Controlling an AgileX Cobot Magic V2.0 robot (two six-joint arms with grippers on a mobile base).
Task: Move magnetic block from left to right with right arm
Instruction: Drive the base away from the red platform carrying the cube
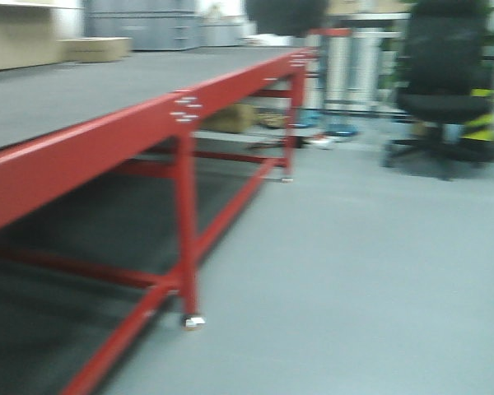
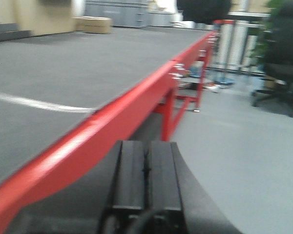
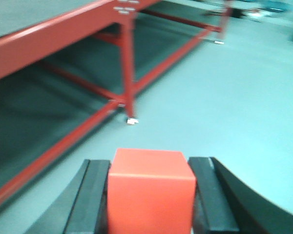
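Note:
The magnetic block (image 3: 150, 192), a plain red cube, sits between the two black fingers of my right gripper (image 3: 150, 168), which is shut on it; both pads press its sides. It hangs over the grey floor beside the red-framed table (image 3: 49, 44). My left gripper (image 2: 146, 146) is shut with nothing between its fingers, just off the table's red edge rail (image 2: 112, 117). Neither gripper nor the block shows in the front view.
The long table has a dark grey top (image 1: 82, 82) and red legs (image 1: 187, 239) on small metal feet. Tan cardboard boxes (image 1: 95, 48) stand at its far end. A black office chair (image 1: 440, 90) stands on the floor at the right, with clutter (image 1: 329, 132) beyond the table.

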